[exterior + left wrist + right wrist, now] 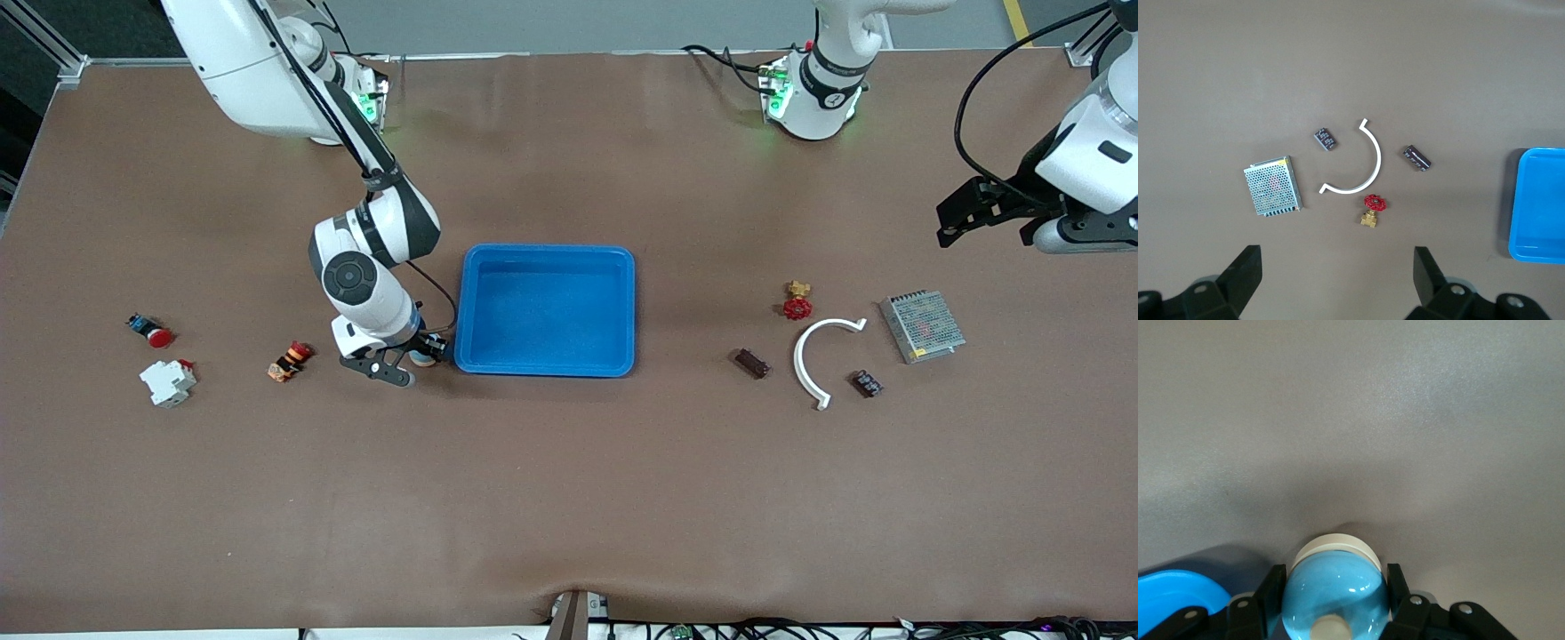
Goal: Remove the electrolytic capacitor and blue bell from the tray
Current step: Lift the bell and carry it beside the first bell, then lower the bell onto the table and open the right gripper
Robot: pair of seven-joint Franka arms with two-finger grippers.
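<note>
Bell (1333,587), blue dome w/ white base, sits clamped in right claw (411,358), low, just beside blue tray (544,366) at its corner toward right arm's end. Capacitor (752,363) lies on surface (569,498), well apart from tray toward left arm's end, near white curved strip (813,351). Left claw (1335,280) hangs wide open, empty, up over that end, arm waiting.
</note>
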